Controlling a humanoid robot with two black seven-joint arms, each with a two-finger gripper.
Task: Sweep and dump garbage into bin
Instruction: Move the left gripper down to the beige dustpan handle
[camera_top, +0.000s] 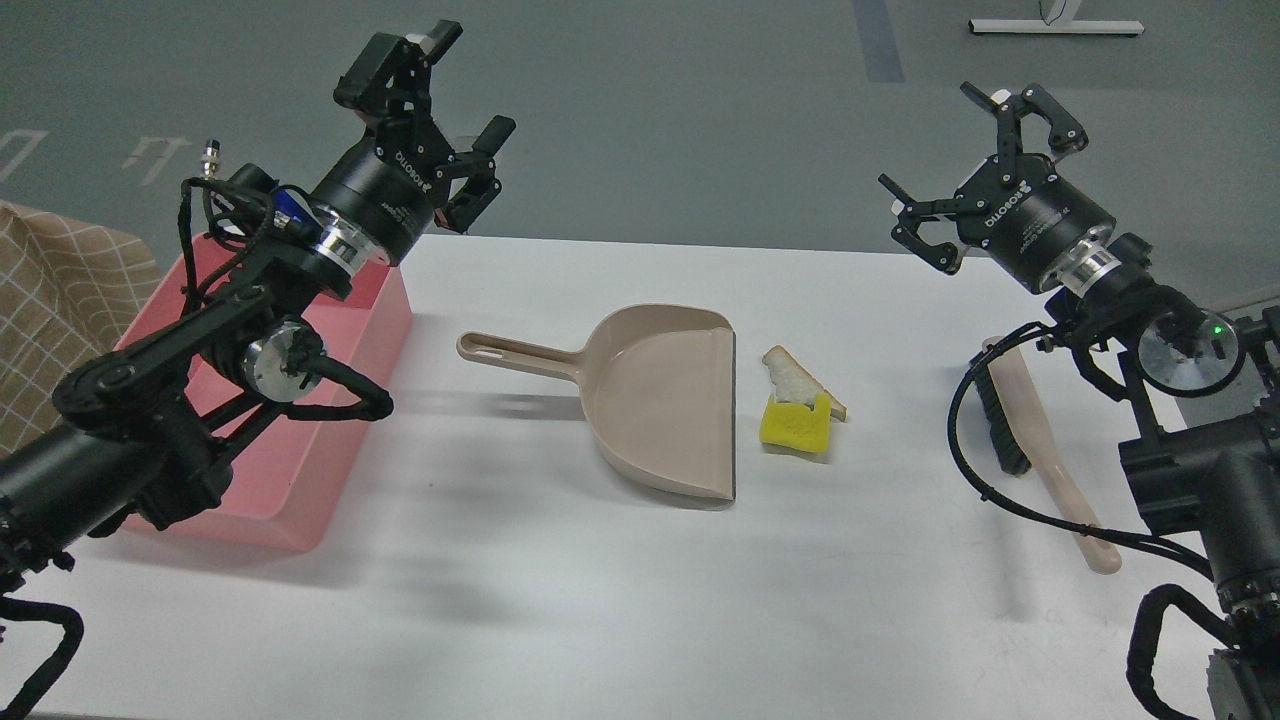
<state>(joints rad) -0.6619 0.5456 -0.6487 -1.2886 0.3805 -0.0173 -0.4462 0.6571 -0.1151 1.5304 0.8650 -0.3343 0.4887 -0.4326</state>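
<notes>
The garbage lies just right of the dustpan's mouth: a yellow sponge-like block with a white bread wedge leaning on it. The beige dustpan lies mid-table with its handle pointing left. The pink bin stands at the left, partly hidden by my left arm. My left gripper is open and empty, raised above the bin's far right corner. My right gripper is open and empty, raised above the table's far right side.
A hand brush with black bristles and a beige handle lies at the right, below my right arm. A tan checked cloth is at the far left edge. The white table spans the view.
</notes>
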